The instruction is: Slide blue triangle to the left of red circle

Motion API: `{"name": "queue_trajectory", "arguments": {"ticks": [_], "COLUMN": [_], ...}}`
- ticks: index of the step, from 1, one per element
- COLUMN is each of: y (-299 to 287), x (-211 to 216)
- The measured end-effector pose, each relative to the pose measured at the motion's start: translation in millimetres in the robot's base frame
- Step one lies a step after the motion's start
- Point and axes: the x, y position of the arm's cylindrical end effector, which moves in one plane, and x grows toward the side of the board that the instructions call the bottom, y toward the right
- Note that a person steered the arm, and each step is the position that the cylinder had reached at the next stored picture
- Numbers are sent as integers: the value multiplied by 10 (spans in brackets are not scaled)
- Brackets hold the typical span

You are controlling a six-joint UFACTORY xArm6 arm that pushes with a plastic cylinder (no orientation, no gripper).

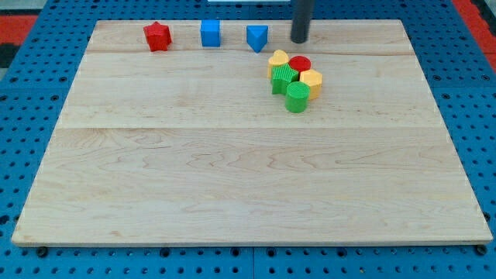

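The blue triangle (257,36) sits near the view's top, left of centre-right. The red circle (301,63) lies lower right of it, in a tight cluster with a yellow heart (278,58), a yellow hexagon (311,80), a green star-like block (283,77) and a green cylinder (297,97). My tip (300,40) stands on the board just right of the blue triangle, with a small gap, and above the red circle.
A blue square (210,32) and a red star (157,36) stand in a row left of the blue triangle along the top edge. The wooden board (232,170) lies on a blue pegboard table.
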Motion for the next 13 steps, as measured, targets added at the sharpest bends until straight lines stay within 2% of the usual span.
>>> {"name": "queue_trajectory", "arguments": {"ticks": [1, 2, 3, 4, 11, 13], "y": [-472, -550, -890, -1031, -889, -1541], "x": [-63, -392, -449, -301, 725, 775]}}
